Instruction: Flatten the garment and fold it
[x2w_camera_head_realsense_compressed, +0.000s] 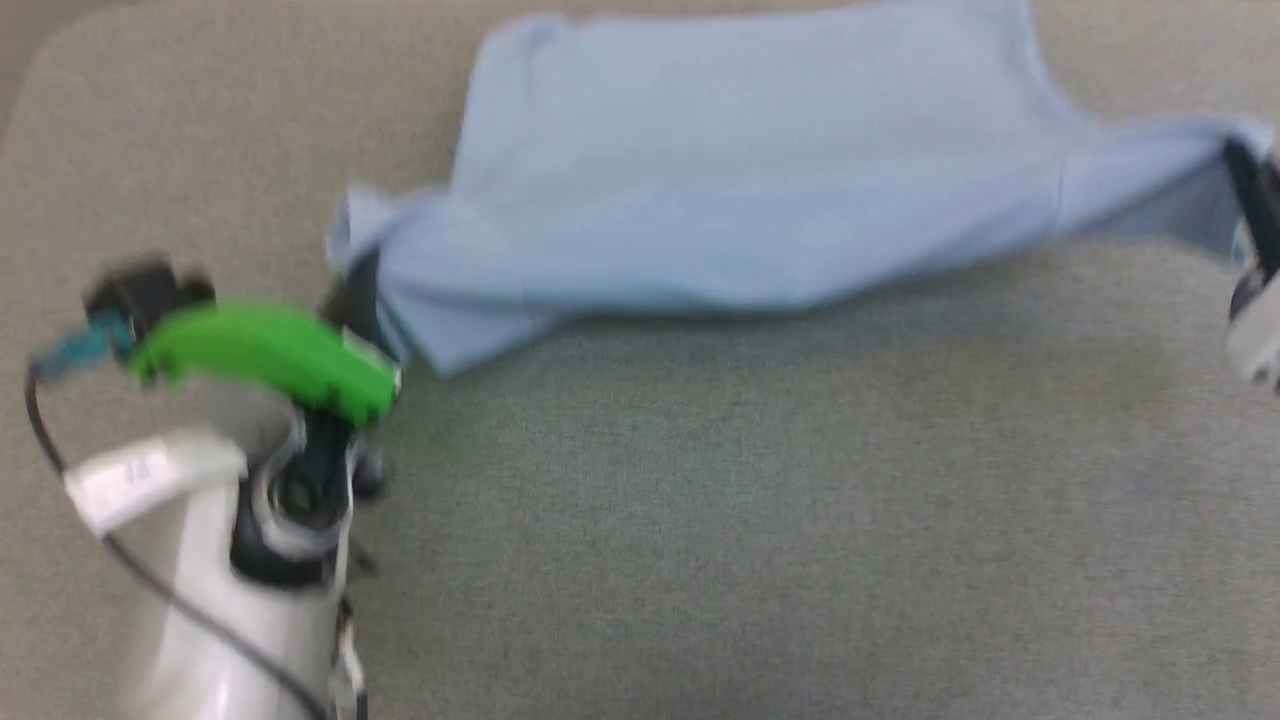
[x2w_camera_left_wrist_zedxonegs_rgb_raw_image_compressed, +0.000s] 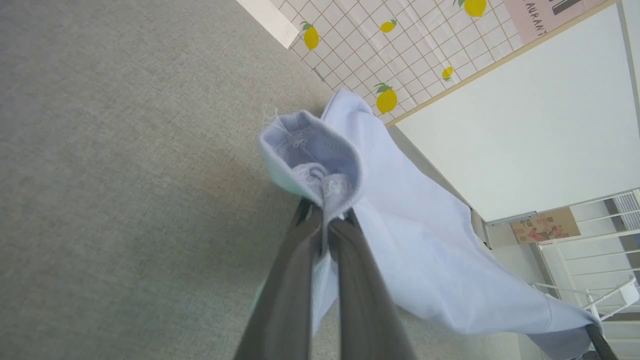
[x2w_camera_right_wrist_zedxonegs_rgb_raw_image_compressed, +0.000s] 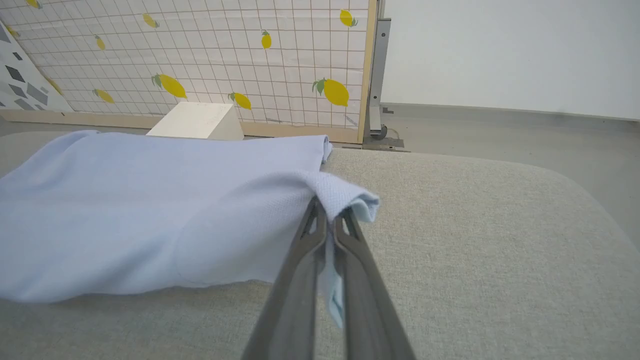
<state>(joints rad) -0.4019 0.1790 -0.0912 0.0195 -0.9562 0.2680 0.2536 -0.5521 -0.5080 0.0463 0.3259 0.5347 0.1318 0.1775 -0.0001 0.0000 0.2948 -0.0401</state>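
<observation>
While the shirt (x2w_camera_head_realsense_compressed: 760, 180) is stretched sideways between our two arms, we have both ends of it pinched tight. Our left gripper (x2w_camera_head_realsense_compressed: 362, 290) is closed on a bunched corner at the left of the head view, just past the green cover (x2w_camera_head_realsense_compressed: 270, 355) on our wrist. From the left wrist we see the two dark fingers pressed together on the cloth, and a curl of stitched hem puffs out beyond the tips. Our right gripper (x2w_camera_head_realsense_compressed: 1248, 195) sits at the far right edge of the head view, closed on the end of a sleeve. From the right wrist we see a small fold of blue fabric poking out above the tips and a strip hanging between the fingers. The shirt lies across the far half of the grey pad (x2w_camera_head_realsense_compressed: 800, 500). Its near edge is raised a little and casts a shadow, and its far corner rests on the pad. The head view is blurred, so we cannot make out any logo. Beyond the pad stand a lemon-print screen (x2w_camera_right_wrist_zedxonegs_rgb_raw_image_compressed: 225, 60), a white block (x2w_camera_right_wrist_zedxonegs_rgb_raw_image_compressed: 195, 120) and a plain wall (x2w_camera_right_wrist_zedxonegs_rgb_raw_image_compressed: 500, 50)
</observation>
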